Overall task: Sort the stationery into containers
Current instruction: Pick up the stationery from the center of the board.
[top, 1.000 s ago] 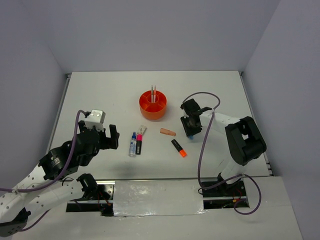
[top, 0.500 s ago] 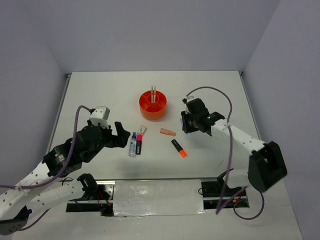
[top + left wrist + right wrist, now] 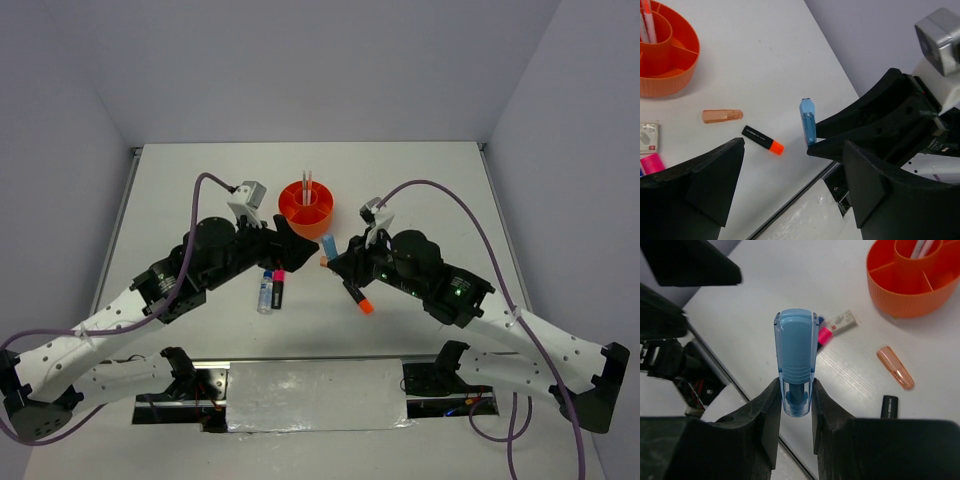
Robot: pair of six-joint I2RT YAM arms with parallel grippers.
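My right gripper (image 3: 796, 390) is shut on a short light-blue piece (image 3: 796, 350), holding it upright above the table (image 3: 328, 245). In the left wrist view the same light-blue piece (image 3: 808, 122) sticks up from the right gripper's fingers. My left gripper (image 3: 792, 150) stands open and empty just left of it (image 3: 290, 240), in front of the round orange organiser (image 3: 305, 210). Two thin pens (image 3: 307, 185) stand in its central tube. On the table lie a peach piece (image 3: 722, 116), an orange-black highlighter (image 3: 358, 297), a pink-black highlighter (image 3: 279, 288) and a blue-capped clear bottle.
A small white flat item (image 3: 842, 322) lies beside the pink-black highlighter. The two arms nearly meet over the middle of the table. The table's front edge and the mounting plate (image 3: 315, 395) lie below the grippers in the top view.
The right gripper has shut on the light-blue piece and carried it up and left towards the middle. The left arm has swung right, towards the organiser.
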